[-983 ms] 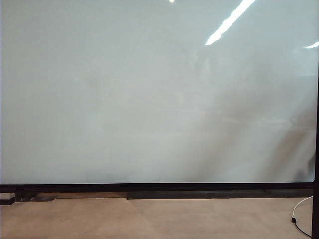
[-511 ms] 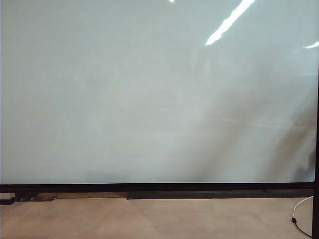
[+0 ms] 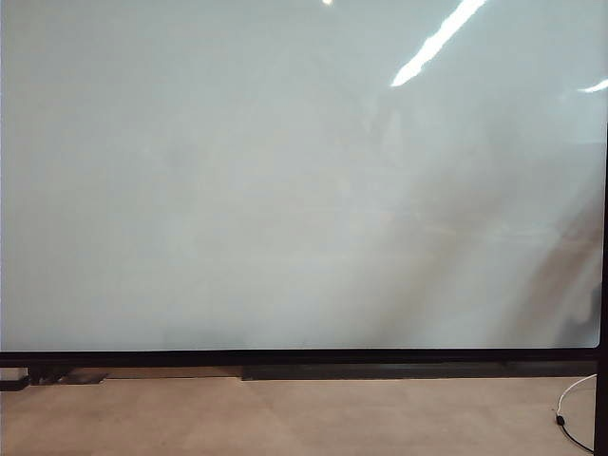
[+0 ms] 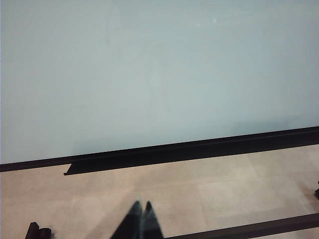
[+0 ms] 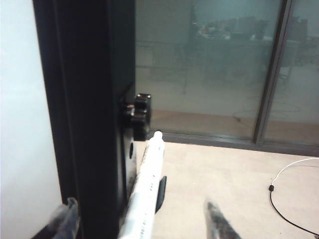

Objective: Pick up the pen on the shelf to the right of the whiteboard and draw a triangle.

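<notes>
Nothing has moved on the whiteboard (image 3: 285, 180) since a second ago; it is blank. The right gripper (image 5: 142, 221) has its jaws spread wide around the pen (image 5: 147, 184), which sits beside the board's black frame (image 5: 84, 109). The left gripper (image 4: 141, 211) hangs at six o'clock below the board, jaws pressed together.

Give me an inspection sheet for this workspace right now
Surface: whiteboard blank, no triangle drawn.
Job's things: pen lying flat beside the board's black frame, between the right gripper's fingers, not gripped.
Clutter: nothing seen.
Grippers: left gripper shut, low before the board; right gripper open around the pen.
Cables: white cable on the floor, right.
Surroundings: beige floor, glass partition.
</notes>
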